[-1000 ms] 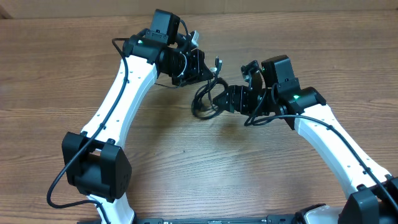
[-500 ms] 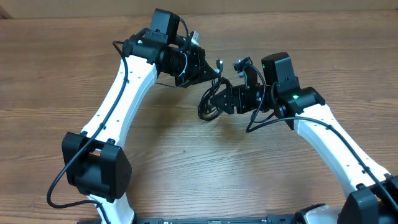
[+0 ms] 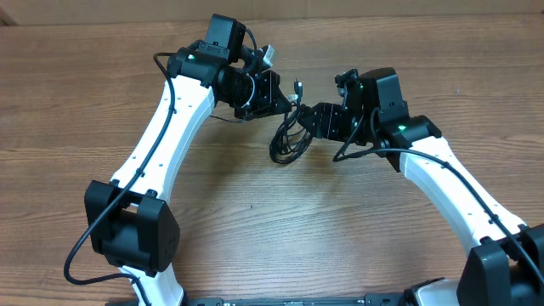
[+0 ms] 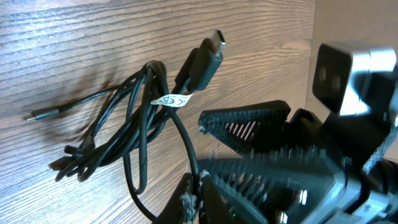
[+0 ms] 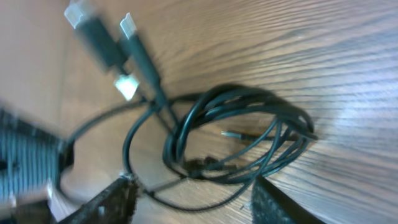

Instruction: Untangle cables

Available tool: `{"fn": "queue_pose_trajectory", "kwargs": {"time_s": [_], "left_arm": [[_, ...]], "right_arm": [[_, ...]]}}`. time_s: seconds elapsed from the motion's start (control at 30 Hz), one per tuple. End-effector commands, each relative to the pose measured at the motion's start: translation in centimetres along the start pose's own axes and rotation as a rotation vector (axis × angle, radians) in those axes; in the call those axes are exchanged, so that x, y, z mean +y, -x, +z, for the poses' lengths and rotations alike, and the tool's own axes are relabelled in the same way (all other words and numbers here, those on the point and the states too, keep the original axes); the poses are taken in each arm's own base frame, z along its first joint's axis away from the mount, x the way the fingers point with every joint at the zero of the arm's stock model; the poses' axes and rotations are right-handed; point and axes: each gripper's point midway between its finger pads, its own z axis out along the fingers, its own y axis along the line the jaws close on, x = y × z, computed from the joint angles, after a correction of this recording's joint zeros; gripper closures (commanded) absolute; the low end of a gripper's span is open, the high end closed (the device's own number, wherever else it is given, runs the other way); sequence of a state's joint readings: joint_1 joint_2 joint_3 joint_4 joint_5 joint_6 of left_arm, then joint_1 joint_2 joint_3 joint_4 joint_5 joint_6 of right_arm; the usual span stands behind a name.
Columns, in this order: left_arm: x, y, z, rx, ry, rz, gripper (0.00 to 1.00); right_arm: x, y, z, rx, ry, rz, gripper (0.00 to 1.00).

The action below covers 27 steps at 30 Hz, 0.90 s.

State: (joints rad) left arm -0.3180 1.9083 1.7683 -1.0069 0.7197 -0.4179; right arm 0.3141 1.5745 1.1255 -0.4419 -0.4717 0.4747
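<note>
The cables [image 3: 287, 146] are thin black cords bunched in a loose coil hanging above the wooden table between my two grippers. In the left wrist view the coil [image 4: 118, 134] hangs above the wood with a black plug [image 4: 204, 57] and a white tag [image 4: 171, 99] raised above it. My left gripper [image 4: 198, 183] is shut on one strand that rises from the coil; it also shows in the overhead view [image 3: 285, 100]. My right gripper [image 5: 193, 183] is open, its fingers astride the coil's near loop [image 5: 249, 137]. In the overhead view it [image 3: 308, 119] sits just right of the coil.
Two silver-tipped plugs [image 5: 102, 34] hang at the upper left of the right wrist view, beside my blurred left gripper [image 5: 25, 165]. The wooden table [image 3: 280, 229] extends bare in front of the arms. A brown wall edge [image 3: 425, 8] runs along the back.
My right gripper has shifted back toward the left gripper, its wrist turning. The coil has shifted slightly. The left gripper keeps its hold on the strand.
</note>
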Motion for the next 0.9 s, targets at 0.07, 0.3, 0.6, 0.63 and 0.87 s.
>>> {"fn": "queue_pose_trajectory", "kwargs": {"time_s": [0.07, 0.3, 0.6, 0.63, 0.87], "left_arm": [[-0.4, 0.3, -0.8, -0.019, 0.008, 0.032, 0.96], [-0.2, 0.0, -0.8, -0.009, 0.012, 0.021, 0.96], [-0.2, 0.0, -0.8, -0.008, 0.012, 0.018, 0.96], [-0.2, 0.0, -0.8, -0.008, 0.012, 0.018, 0.96], [-0.1, -0.1, -0.8, -0.004, 0.016, 0.002, 0.96]], "right_arm": [[-0.3, 0.4, 1.4, -0.065, -0.081, 0.229, 0.52], [0.2, -0.3, 4.5, -0.035, -0.048, 0.294, 0.6], [-0.2, -0.3, 6.3, -0.041, -0.047, 0.304, 0.6], [-0.3, -0.2, 6.5, -0.043, -0.045, 0.303, 0.6], [-0.9, 0.1, 7.7, -0.05, -0.041, 0.294, 0.78]]}}
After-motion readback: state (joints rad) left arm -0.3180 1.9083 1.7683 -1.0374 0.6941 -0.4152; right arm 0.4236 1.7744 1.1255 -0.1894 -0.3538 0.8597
